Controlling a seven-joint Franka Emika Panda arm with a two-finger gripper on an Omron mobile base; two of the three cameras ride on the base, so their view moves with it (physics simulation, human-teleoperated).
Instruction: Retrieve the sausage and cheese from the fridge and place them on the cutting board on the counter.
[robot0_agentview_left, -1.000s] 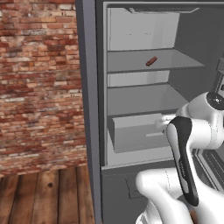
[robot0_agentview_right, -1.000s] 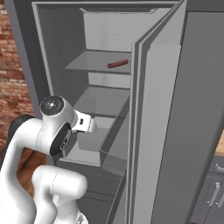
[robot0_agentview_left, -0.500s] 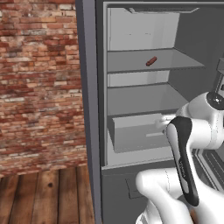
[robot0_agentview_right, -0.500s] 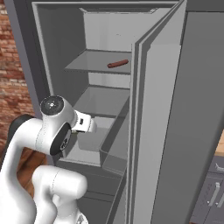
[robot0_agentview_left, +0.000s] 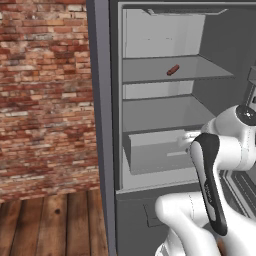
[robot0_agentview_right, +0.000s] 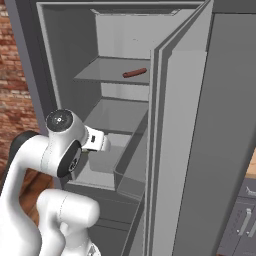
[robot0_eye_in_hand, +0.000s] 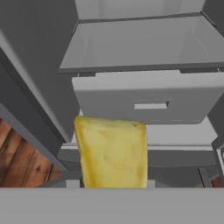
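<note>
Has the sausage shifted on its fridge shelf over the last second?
No. The sausage lies at the same spot on the upper shelf of the fridge in both base views, unchanged against the shelf's edge.

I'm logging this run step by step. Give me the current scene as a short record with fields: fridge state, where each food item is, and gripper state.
fridge: the fridge has its door open, showing pale shelves and a drawer
sausage: the sausage lies on an upper shelf inside the fridge, untouched
cheese: the cheese is held close in front of the hand camera, outside the fridge, in front of the drawer
gripper: shut on the cheese; its fingertips are hidden in the hand view
left to do: both items are not yet on the cutting board
</note>
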